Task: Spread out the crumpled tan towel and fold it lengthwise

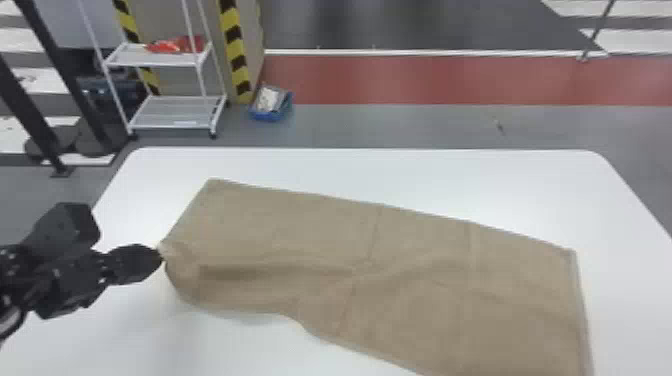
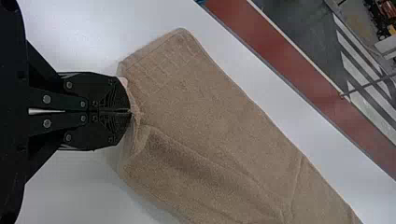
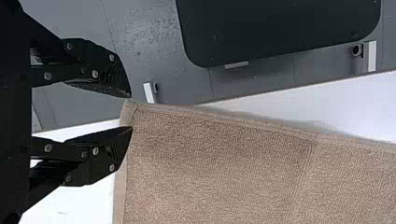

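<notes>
Nearest to me, my right gripper (image 3: 130, 112) has its fingers partly open, at what seems the near right corner of the tan towel (image 1: 310, 225). They have not clamped on it; whether they touch the cloth, I cannot tell. At the left end, my left gripper (image 2: 130, 112) has its two fingers pressed together, with the towel's edge pinched at their tips. The cloth bunches there, and its near side curls beside my fingers (a soft wave, nothing bad).

The towel lies long across the white table (image 1: 350, 165), from left to right, its far side rather straight. I judge that the spreading is mostly done; some smoothing at the near left remains, and then the lengthwise fold. Farther away, beyond the table, stands a white rack (image 1: 165, 62) on the floor.
</notes>
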Available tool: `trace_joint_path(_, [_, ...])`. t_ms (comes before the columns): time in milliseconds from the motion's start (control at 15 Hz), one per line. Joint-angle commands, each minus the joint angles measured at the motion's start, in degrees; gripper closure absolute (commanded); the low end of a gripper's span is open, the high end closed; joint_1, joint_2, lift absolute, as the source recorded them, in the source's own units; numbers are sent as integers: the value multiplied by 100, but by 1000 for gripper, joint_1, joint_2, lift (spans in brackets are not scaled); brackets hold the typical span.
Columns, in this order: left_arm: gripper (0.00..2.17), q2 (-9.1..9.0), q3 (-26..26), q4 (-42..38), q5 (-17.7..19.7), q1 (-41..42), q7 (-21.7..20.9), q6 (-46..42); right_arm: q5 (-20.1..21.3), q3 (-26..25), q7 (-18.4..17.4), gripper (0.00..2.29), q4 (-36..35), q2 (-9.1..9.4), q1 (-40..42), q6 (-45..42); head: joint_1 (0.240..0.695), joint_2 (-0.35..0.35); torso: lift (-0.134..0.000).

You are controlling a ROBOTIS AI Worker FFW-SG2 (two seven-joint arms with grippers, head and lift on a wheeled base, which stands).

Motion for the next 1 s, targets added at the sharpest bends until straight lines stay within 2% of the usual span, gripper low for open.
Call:
trace_joint_path(0, [1409,3,10,-2,12,1,0,0,-1,3,36,795,-4,0,-18,7,695,16,-124])
trace_joint_path(533, [1409,11,36,-2,29,1,0,-17,70,47,36,788,-30,9,-18,60,695,19,-124])
trace_joint_path(667, [1409,20,36,7,38,1,0,-17,70,64,36,711,-30,9,-18,60,695,21,-124])
trace_joint_path(933, [1409,11,36,42,56,1,0,-88,254,223,36,714,14,9,-44,42,695,27,-124])
